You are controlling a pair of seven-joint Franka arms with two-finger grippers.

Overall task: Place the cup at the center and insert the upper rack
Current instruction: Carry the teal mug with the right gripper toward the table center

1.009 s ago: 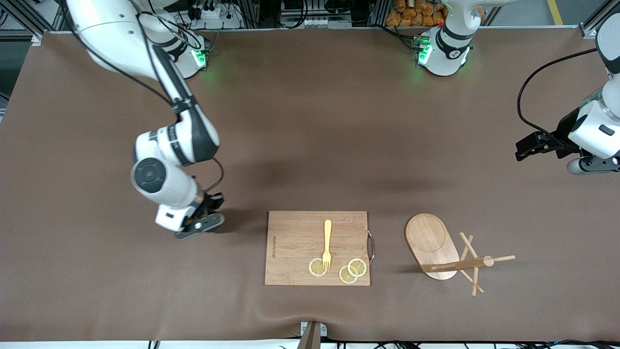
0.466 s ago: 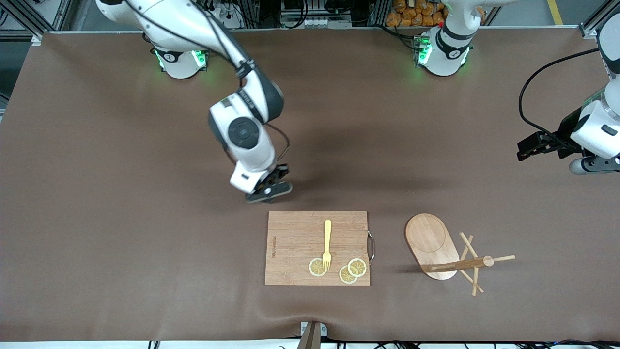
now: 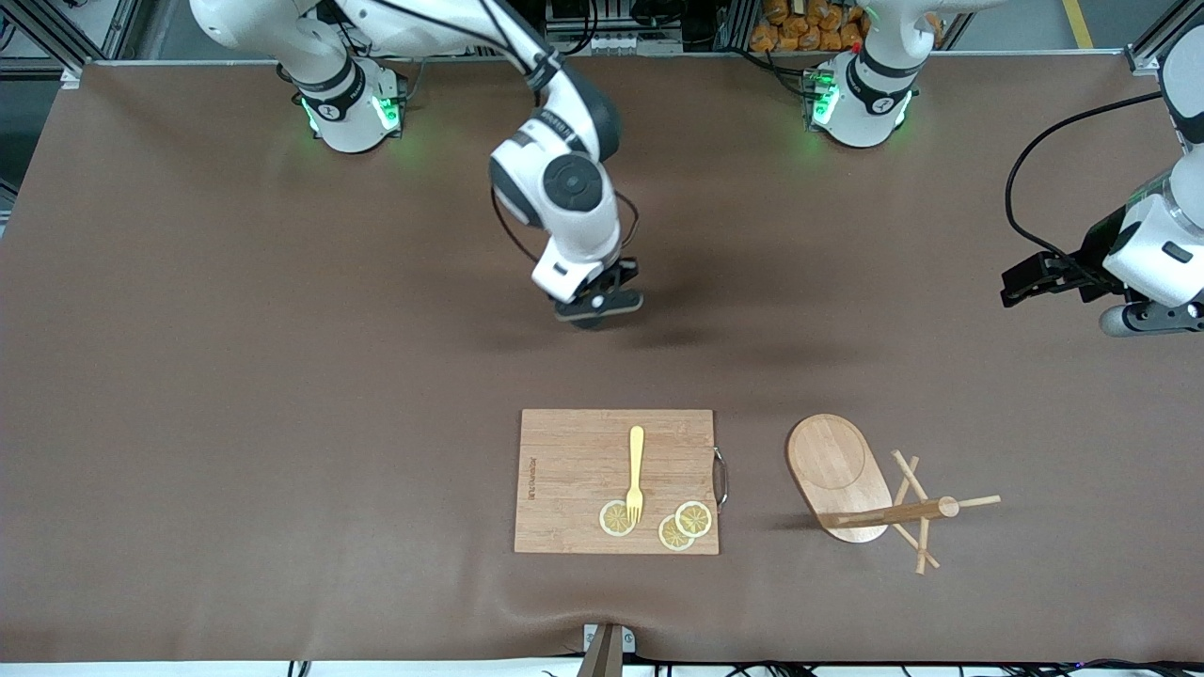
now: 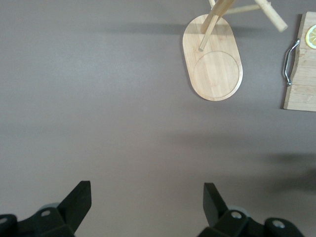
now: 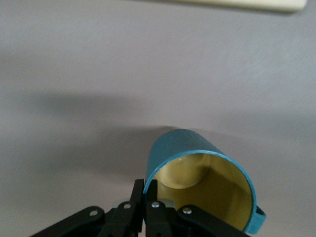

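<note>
The cup is a teal ribbed mug with a yellow inside. My right gripper is shut on its rim, one finger inside and one outside. In the front view that gripper hangs over the bare middle of the table, and the hand hides the cup. The upper rack, a wooden mug tree with an oval base, post and crossing pegs, stands toward the left arm's end; it also shows in the left wrist view. My left gripper is open, empty and waits high over that end.
A rectangular wooden cutting board with a metal handle lies near the front edge, beside the rack. On it are a yellow fork and lemon slices. A brown mat covers the table.
My right arm has swung with the cup from the right arm's end of the table, beside the board, to over the middle of the table. The left arm has stayed in place.
</note>
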